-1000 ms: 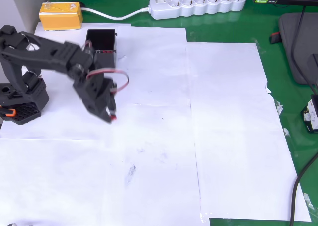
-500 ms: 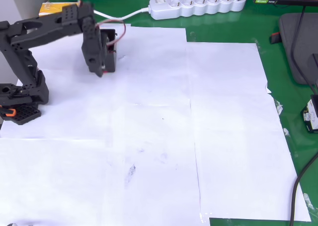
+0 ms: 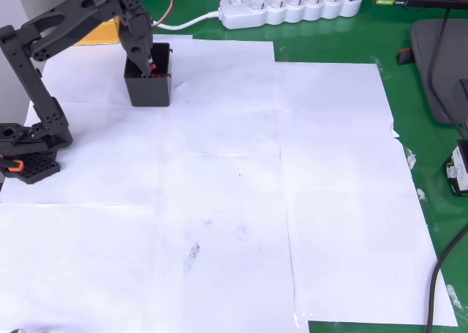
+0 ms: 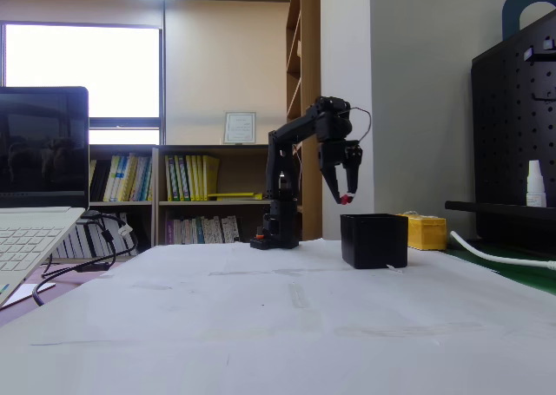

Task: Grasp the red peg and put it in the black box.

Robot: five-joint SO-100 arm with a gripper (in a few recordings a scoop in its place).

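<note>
One red peg (image 4: 345, 200) — clamped in the claw (image 4: 347, 196) — above one black box (image 4: 374, 240).

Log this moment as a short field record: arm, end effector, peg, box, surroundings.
arm: black, reaching over the black box
end effector: pointing down above the box, shut on the red peg
red peg: held at the fingertips, above the box rim in the fixed view, not yet released
black box: upright on white paper, open top facing up
surroundings: yellow block behind the box, white power strip on the green mat
task stage: peg carried to the box, drop pending
</note>
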